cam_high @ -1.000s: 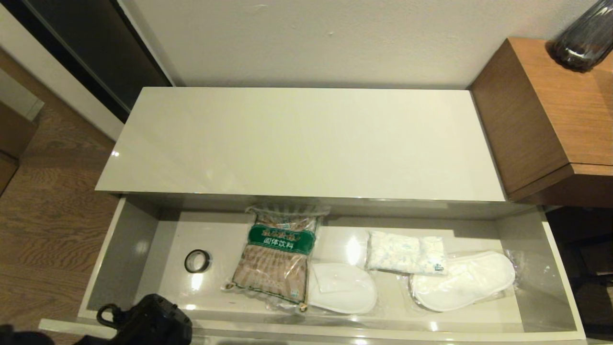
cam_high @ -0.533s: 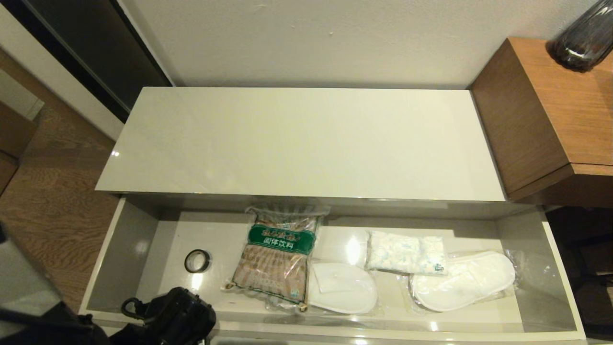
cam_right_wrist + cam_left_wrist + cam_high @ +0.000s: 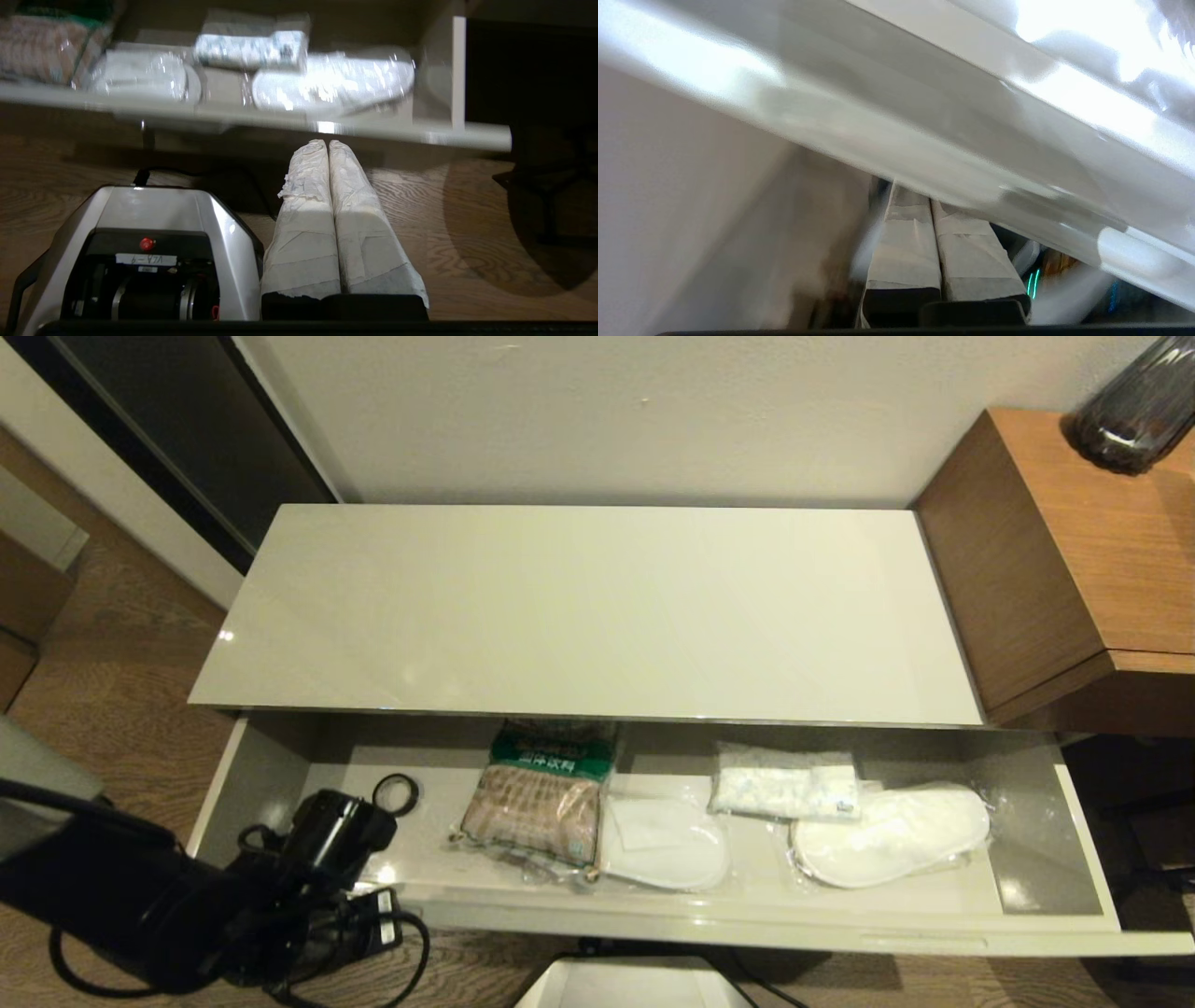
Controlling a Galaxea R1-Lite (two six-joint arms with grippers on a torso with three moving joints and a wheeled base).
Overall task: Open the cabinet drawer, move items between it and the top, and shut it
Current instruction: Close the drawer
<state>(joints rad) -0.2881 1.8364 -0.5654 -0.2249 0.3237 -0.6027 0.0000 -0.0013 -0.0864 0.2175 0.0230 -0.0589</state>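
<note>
The cabinet drawer (image 3: 747,924) stands partly out under the cream-white top (image 3: 597,607), which is bare. Inside lie the black tape roll (image 3: 396,793), the brown-and-green packet (image 3: 541,793) and the white soft pack (image 3: 784,791), the packet's far end under the top's edge. My left arm (image 3: 187,905) reaches the drawer's front at its left end. My left gripper (image 3: 930,203) is shut, its tips against the glossy drawer front (image 3: 952,154). My right gripper (image 3: 328,143) is shut and empty, low over the floor just before the drawer front (image 3: 280,123).
Two white slippers in clear plastic (image 3: 887,835) (image 3: 663,845) lie in the drawer. A taller brown wooden unit (image 3: 1074,551) with a dark vase (image 3: 1134,411) stands at the right. My own base (image 3: 140,233) sits below the drawer on the wooden floor.
The drawer has slid inward, so the packet is partly under the top. My left arm has come down and forward to the drawer's left front.
</note>
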